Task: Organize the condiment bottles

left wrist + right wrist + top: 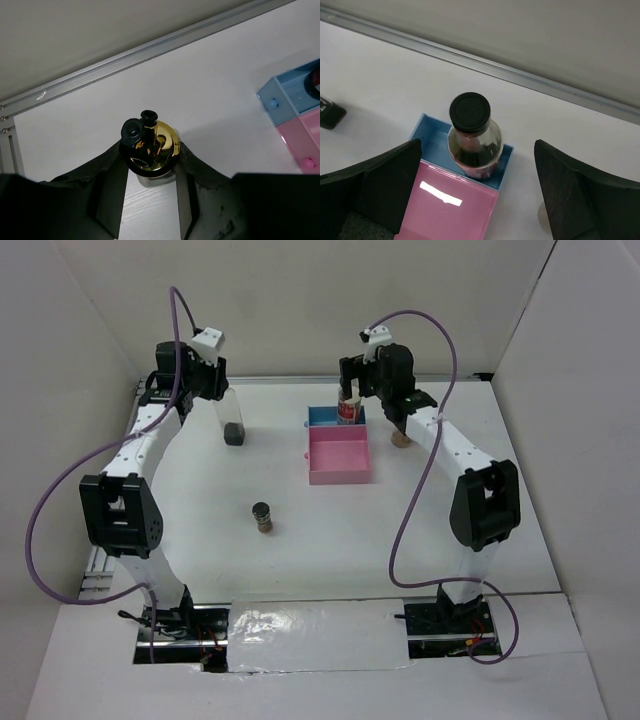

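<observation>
Upright far left, gold-pourer glass bottle (234, 425); black-capped bottle (472, 135) upright in blue tray (427, 127); small dark-lidded jar (263, 517) mid-table.

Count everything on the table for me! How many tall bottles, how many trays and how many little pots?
Tall glass bottles: 2 (gold-topped bottle, black-capped bottle)
Trays: 2 (blue tray, pink tray)
Little pots: 2 (dark-lidded jar, tan container, partly hidden)
Total: 6

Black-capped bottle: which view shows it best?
Right wrist: the black-capped bottle stands close and unobstructed in the blue tray. Top view shows it small, partly behind the right arm; left wrist catches only an edge sliver.
</observation>
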Action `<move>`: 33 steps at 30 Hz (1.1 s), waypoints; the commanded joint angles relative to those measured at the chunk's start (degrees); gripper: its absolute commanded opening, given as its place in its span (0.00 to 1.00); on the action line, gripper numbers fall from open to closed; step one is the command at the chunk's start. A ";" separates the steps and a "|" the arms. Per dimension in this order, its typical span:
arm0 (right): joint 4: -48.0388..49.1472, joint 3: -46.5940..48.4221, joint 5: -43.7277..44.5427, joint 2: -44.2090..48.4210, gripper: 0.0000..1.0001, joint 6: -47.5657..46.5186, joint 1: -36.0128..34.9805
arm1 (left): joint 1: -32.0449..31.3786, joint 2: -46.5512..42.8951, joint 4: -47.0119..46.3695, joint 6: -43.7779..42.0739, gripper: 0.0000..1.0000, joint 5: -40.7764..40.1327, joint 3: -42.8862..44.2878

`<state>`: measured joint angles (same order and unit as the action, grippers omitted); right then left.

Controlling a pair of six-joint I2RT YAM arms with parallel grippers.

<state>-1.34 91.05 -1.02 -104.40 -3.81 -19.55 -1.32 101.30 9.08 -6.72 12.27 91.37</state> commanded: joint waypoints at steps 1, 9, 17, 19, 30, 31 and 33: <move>1.08 -0.87 0.75 4.73 1.00 2.40 1.97 | -1.05 0.39 0.14 -0.57 0.00 1.70 5.90; 3.98 -4.38 3.57 10.87 1.00 9.87 6.27 | -7.36 1.36 -0.37 -3.03 0.00 2.76 18.75; 5.73 -10.35 5.58 17.21 1.00 10.06 9.09 | -15.45 5.39 -4.77 -0.58 0.00 -0.58 27.44; 6.00 -11.76 6.02 18.35 1.00 10.05 9.62 | -17.13 6.36 -5.82 0.39 0.00 -0.93 28.42; 4.77 -13.26 3.48 20.20 1.00 10.58 12.61 | -23.55 12.87 -12.07 -0.84 0.00 -5.76 31.94; 4.34 -13.35 3.56 20.37 1.00 10.15 12.96 | -24.07 13.31 -12.33 -0.58 0.00 -6.20 32.11; 3.89 -13.52 3.65 20.81 1.00 9.88 13.31 | -24.60 13.84 -12.07 0.30 0.00 -8.40 32.73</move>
<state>0.80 78.17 2.83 -86.89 6.52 -6.81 -25.65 116.44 8.08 -7.14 8.08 119.98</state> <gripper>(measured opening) 0.998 0.499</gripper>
